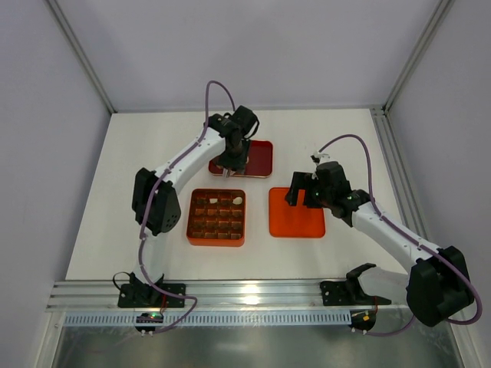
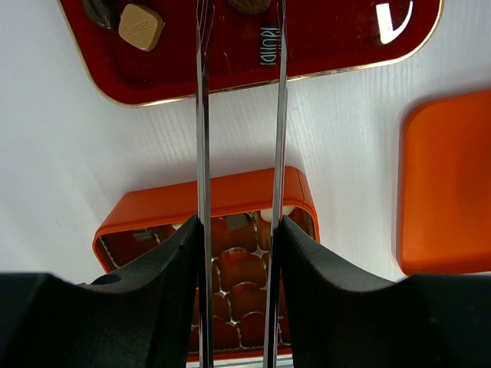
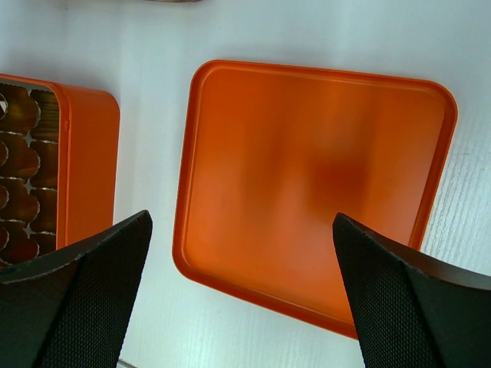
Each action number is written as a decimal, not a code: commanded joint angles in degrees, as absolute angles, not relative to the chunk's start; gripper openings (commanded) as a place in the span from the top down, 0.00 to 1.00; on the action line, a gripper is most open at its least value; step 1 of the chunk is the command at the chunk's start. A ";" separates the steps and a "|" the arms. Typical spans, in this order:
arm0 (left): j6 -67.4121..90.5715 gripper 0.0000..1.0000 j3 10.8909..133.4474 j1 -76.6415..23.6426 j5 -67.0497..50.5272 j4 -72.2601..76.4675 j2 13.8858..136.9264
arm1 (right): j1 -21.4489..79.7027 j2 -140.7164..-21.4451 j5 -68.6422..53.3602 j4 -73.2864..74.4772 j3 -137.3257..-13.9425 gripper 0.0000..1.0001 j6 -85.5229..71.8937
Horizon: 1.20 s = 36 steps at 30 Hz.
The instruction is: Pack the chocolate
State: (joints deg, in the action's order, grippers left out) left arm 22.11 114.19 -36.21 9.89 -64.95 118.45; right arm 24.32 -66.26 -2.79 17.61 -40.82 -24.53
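Note:
My left gripper [image 2: 239, 230] is shut on a pair of metal tweezers [image 2: 202, 115], whose two blades reach out over the dark red tray [image 2: 337, 38]. A brown chocolate [image 2: 249, 4] lies between the blade tips at the frame's top edge; whether they touch it I cannot tell. A tan square chocolate [image 2: 140, 27] and a dark one [image 2: 98, 9] lie in the tray's left corner. The orange grid box [image 1: 216, 217] holds a cream-white chocolate [image 1: 238, 201] in a far-right cell. My right gripper [image 3: 242, 230] stands open above the flat orange lid [image 3: 314, 184], holding nothing.
The red tray [image 1: 261, 157] sits behind the box, with the left gripper [image 1: 232, 157] over its left part. The lid [image 1: 297, 211] lies right of the box, with the right gripper [image 1: 303, 195] over it. White walls and metal frame posts ring the table.

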 commanded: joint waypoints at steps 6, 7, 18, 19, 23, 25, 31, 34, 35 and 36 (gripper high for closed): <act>22.59 0.58 115.40 -35.42 10.11 -62.84 120.15 | 24.35 -64.51 -2.90 16.79 -42.28 0.00 -23.73; 22.59 0.58 115.57 -35.33 9.93 -62.93 120.41 | 24.35 -64.42 -2.81 16.87 -42.19 0.00 -23.82; 22.59 0.61 116.19 -35.33 9.32 -64.07 119.71 | 24.17 -63.81 -2.81 17.23 -42.10 0.00 -23.82; 22.59 0.61 116.19 -35.33 9.23 -64.42 119.62 | 24.17 -63.72 -2.81 17.23 -42.10 0.00 -23.82; 22.24 0.60 116.37 -35.25 9.14 -64.86 119.18 | 24.17 -63.46 -2.81 17.23 -42.01 0.00 -23.91; 22.24 0.60 116.72 -35.33 9.05 -65.13 119.00 | 24.08 -63.37 -2.73 17.31 -42.01 0.00 -23.99; 22.06 0.57 116.81 -35.33 9.49 -66.18 118.48 | 24.08 -62.93 -2.55 17.31 -41.57 0.00 -24.17; 21.97 0.57 116.54 -35.33 9.41 -66.44 118.21 | 24.08 -62.67 -2.55 17.40 -41.49 0.00 -24.26; 21.97 0.57 116.46 -35.25 9.32 -66.45 118.13 | 24.08 -62.58 -2.55 17.40 -41.40 0.00 -24.26; 22.06 0.57 116.46 -35.24 9.32 -66.62 118.04 | 24.08 -62.49 -2.55 17.49 -41.40 0.00 -24.34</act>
